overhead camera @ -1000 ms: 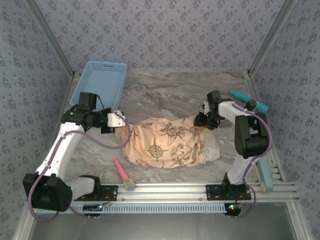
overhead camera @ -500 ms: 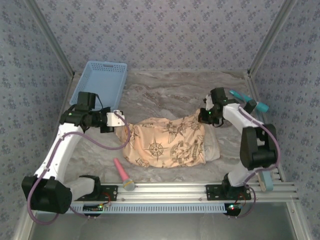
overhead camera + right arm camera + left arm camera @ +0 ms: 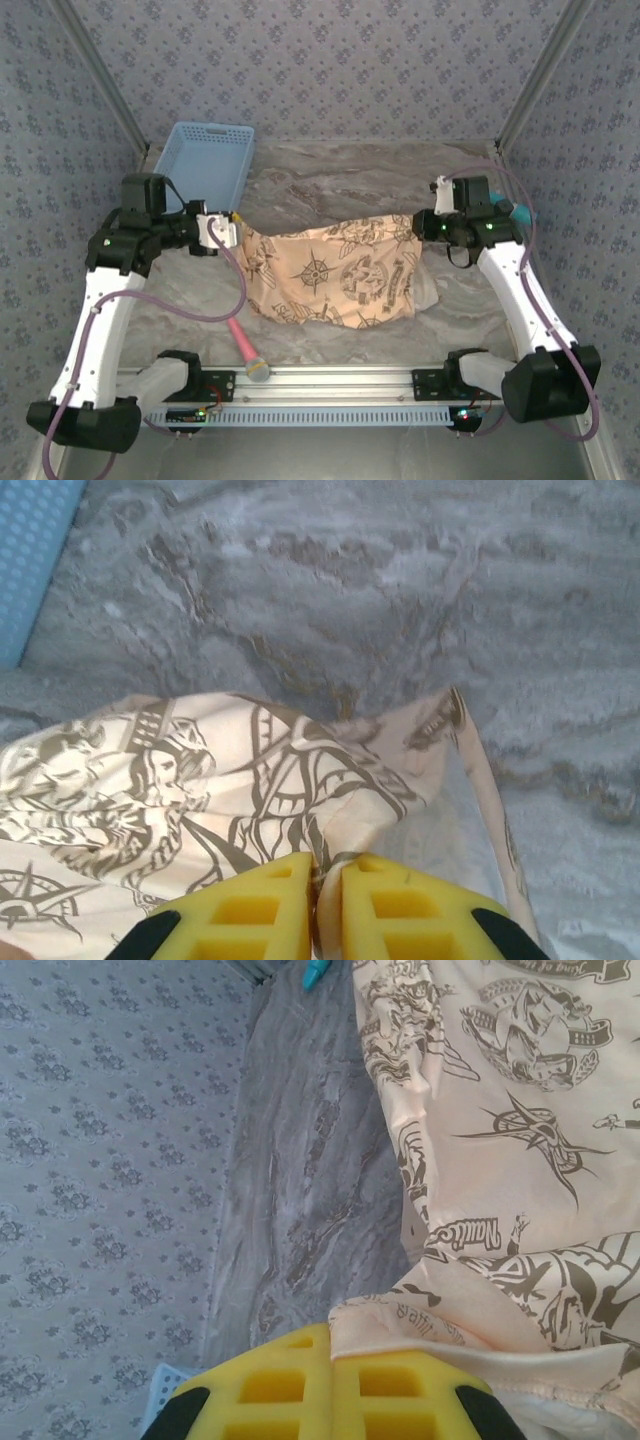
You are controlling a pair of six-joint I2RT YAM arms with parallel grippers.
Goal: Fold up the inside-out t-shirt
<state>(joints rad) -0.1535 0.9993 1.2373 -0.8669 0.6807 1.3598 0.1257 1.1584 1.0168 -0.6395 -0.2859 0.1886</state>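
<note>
Sleeves of the stretched t-shirt (image 3: 340, 280) cannot be made out.

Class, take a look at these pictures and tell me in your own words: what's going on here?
Two robot arms are handling a printed t-shirt over a marble table. The left gripper is shut on the shirt's edge at one side and the right gripper pinches the edge at the other, so the cloth is spread between them. It is not folded yet. A blue basket sits at the far left, and a pink tool lies near the front rail.
</note>
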